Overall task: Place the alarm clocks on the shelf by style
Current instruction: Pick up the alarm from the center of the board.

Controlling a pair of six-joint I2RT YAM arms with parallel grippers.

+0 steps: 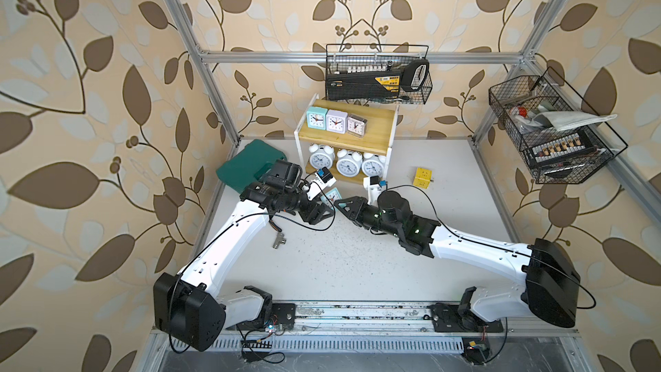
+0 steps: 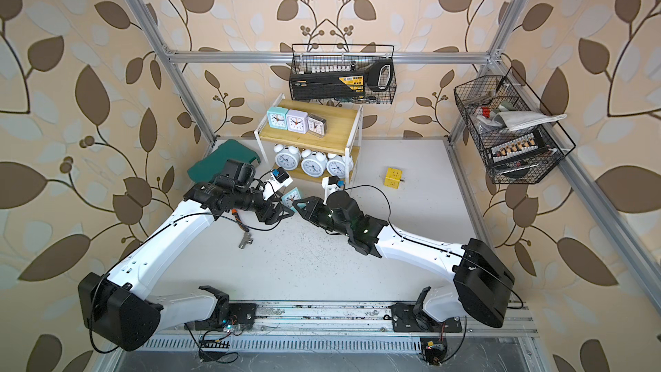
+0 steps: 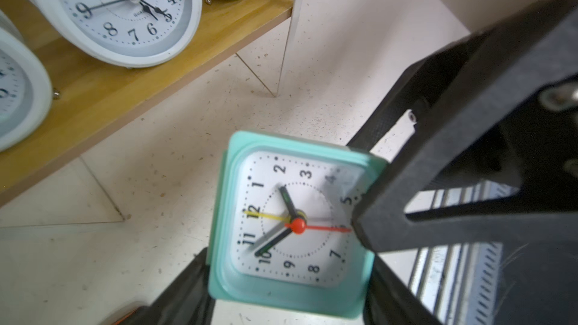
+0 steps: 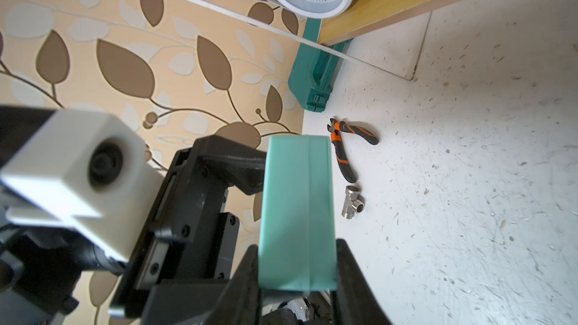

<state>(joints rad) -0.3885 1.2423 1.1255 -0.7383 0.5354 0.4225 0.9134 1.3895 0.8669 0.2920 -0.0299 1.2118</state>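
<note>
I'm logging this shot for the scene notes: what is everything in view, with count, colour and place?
table: one, white, under everything
shelf: one, yellowish boards, white sides, at the table's back
square clocks: three, mint, pale lilac, greyish, on its top tier
round twin-bell clocks: three, white, on its lower tier
mint clock: one, mint-green, held before the shelf
cube: one, yellow, right of the shelf
case: one, teal, left of the shelf
pliers: one, orange and black, near the case
tee fitting: one, silver, beside the pliers
wire baskets: two, black, hung on the metal frame
right hand: one, black, shut on the mint clock
left hand: one, black, flanking that clock, grip unclear
</note>
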